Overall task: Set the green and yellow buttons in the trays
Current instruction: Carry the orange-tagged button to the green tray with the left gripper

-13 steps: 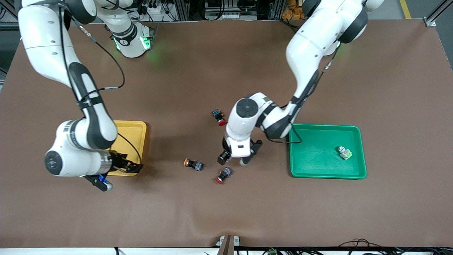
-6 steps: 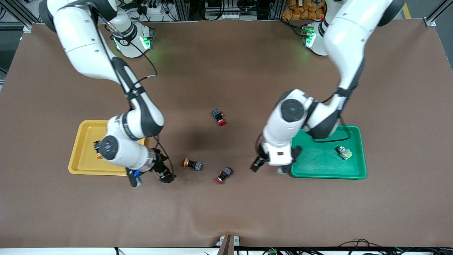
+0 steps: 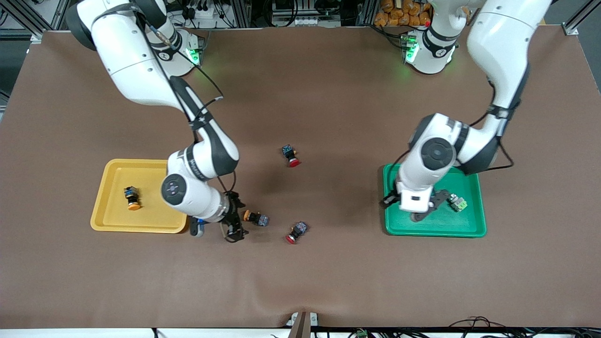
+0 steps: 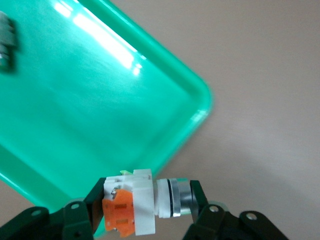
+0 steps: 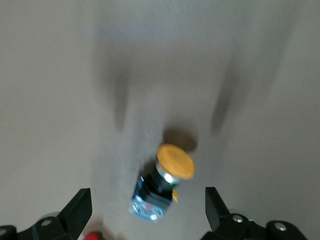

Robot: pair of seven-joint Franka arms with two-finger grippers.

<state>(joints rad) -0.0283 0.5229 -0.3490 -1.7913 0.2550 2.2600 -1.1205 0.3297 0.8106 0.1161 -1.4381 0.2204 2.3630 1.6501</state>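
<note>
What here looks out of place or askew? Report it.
Nothing is spilled or damaged. Three buttons lie tipped on their sides on the bare table: an orange-capped button under the right end effector, plus two red-capped buttons.

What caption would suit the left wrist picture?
Left gripper holds a white-bodied button over the green tray.

Readable text: none.
Labels, brands, numbers, signs: none legible on any button, tray, arm or the desk.
</note>
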